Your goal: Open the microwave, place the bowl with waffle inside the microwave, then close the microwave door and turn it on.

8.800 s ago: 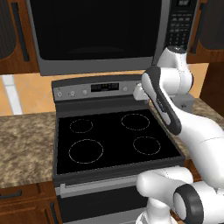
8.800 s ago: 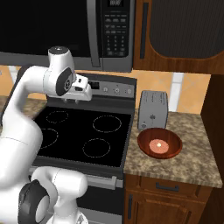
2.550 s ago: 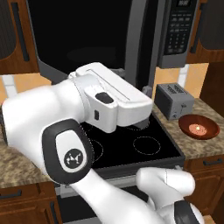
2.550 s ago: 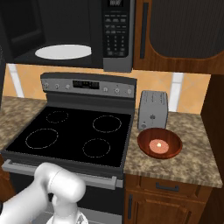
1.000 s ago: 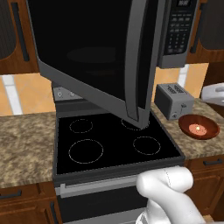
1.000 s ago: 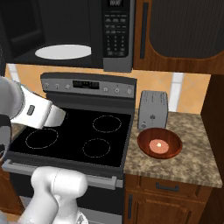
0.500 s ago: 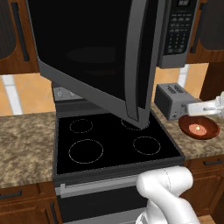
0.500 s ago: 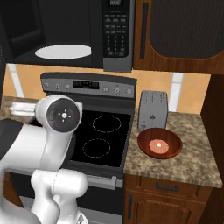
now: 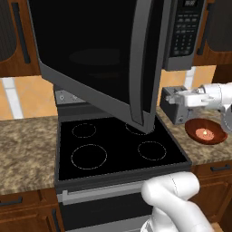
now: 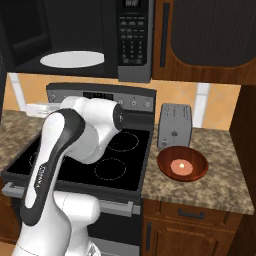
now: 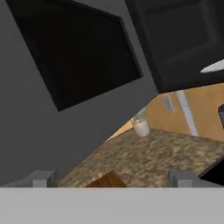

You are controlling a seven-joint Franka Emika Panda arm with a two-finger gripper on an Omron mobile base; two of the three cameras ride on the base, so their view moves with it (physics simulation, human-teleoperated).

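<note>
The microwave hangs above the stove with its black interior and white turntable showing. The microwave door stands swung wide open toward me; its inner side shows in the hand view. On the right counter rests the reddish-brown bowl, and the waffle lies in it. My gripper is open and empty. It hovers in front of the stove, pointing left, apart from the bowl.
A grey toaster stands just behind the bowl. The black stove top lies under the open door. A white utensil cup sits on the left granite counter. The keypad strip borders the microwave on the right.
The arm has swung round: in the left base view the hand moved left, in front of the toaster. The door, shut 8.8 s ago, stays wide open. The bowl has not moved.
</note>
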